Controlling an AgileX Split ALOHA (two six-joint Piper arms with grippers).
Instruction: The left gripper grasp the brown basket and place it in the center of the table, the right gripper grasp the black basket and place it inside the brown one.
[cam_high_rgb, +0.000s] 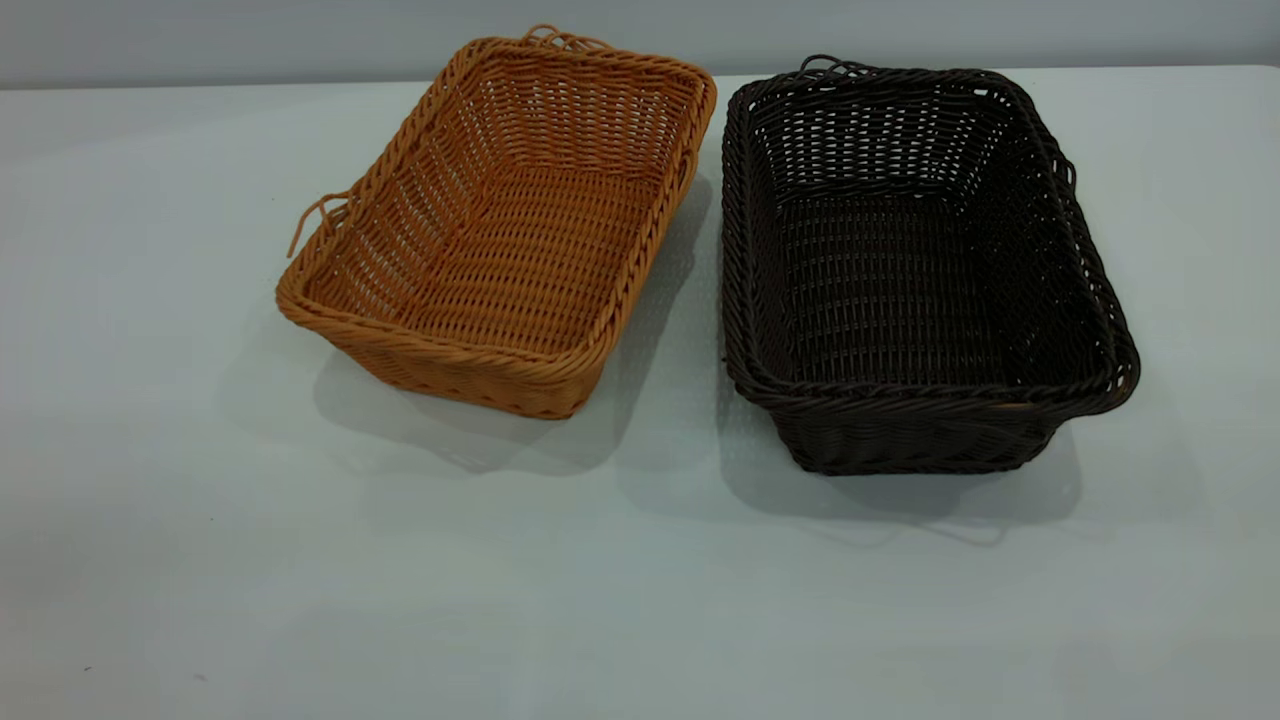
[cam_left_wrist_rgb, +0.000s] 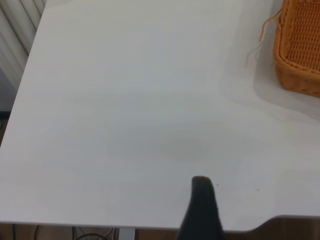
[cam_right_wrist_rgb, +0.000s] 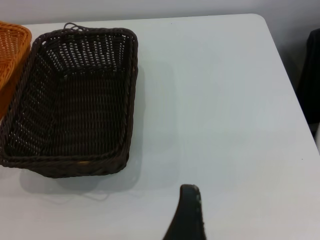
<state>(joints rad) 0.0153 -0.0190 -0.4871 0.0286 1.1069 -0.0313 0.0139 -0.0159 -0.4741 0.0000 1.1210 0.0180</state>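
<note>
The brown basket (cam_high_rgb: 470, 362) stands on the table (cam_high_rgb: 640, 600) left of the middle, turned at a slight angle and empty. Close beside it to the right sits the black basket (cam_high_rgb: 900, 395), also empty; a narrow gap parts them. Neither arm shows in the exterior view. In the left wrist view my left gripper (cam_left_wrist_rgb: 202, 212) is only a dark shape over the bare table near its edge, far from the brown basket's corner (cam_left_wrist_rgb: 300, 60). My right gripper (cam_right_wrist_rgb: 187, 217) is a like dark shape over the bare table, off to one side of the black basket (cam_right_wrist_rgb: 75, 100).
The table's edge (cam_left_wrist_rgb: 125, 226) runs close under the left gripper, with cables and floor beyond it. A sliver of the brown basket (cam_right_wrist_rgb: 10, 55) shows beside the black one. A rounded table corner (cam_right_wrist_rgb: 262, 22) and a dark object (cam_right_wrist_rgb: 311, 75) lie off the table's side.
</note>
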